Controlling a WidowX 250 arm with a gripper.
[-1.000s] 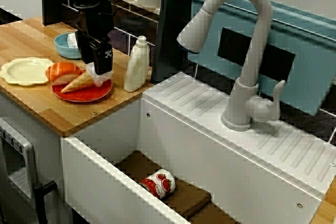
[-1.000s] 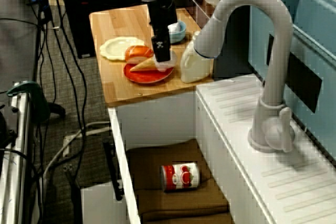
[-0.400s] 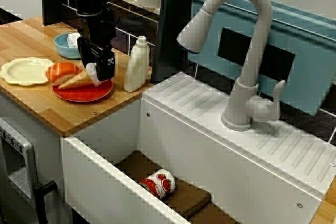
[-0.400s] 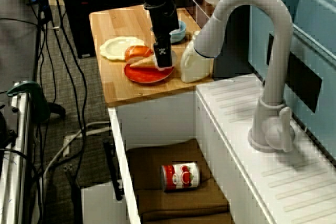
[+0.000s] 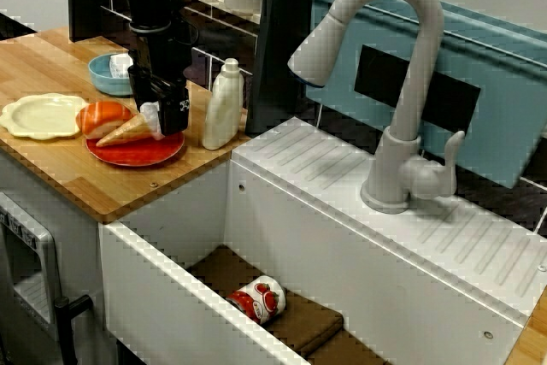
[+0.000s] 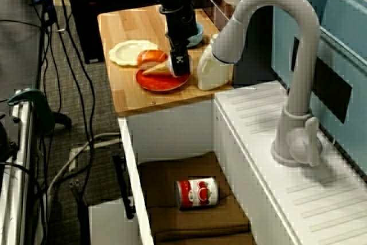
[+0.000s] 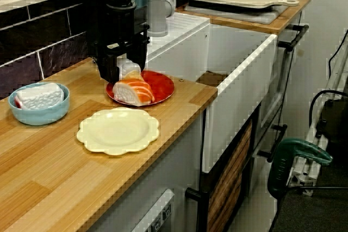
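Your gripper (image 5: 159,120) hangs over the red plate (image 5: 141,154) on the wooden counter (image 5: 60,173), and its fingers are closed on the white scoop end of the ice cream cone (image 5: 126,132). In the view across the sink, the cone lies tilted, with its pointed tip toward the left and low over the plate; you cannot tell from any view whether the tip touches the plate. Just left of the cone, a piece of salmon sushi (image 5: 101,115) sits on the plate's left edge, touching or nearly touching the cone. Farther left lies a pale yellow plate (image 5: 38,117), apart from the red one. On the far side of both plates stands a blue bowl (image 5: 101,79) with a white block in it. A white bottle (image 5: 222,107) stands upright just right of the red plate, near the gripper but apart from it. To the right, the sink (image 5: 282,228) holds a red-and-white can (image 5: 259,298) lying on its side on a brown cloth (image 5: 308,322), below the faucet (image 5: 402,83).
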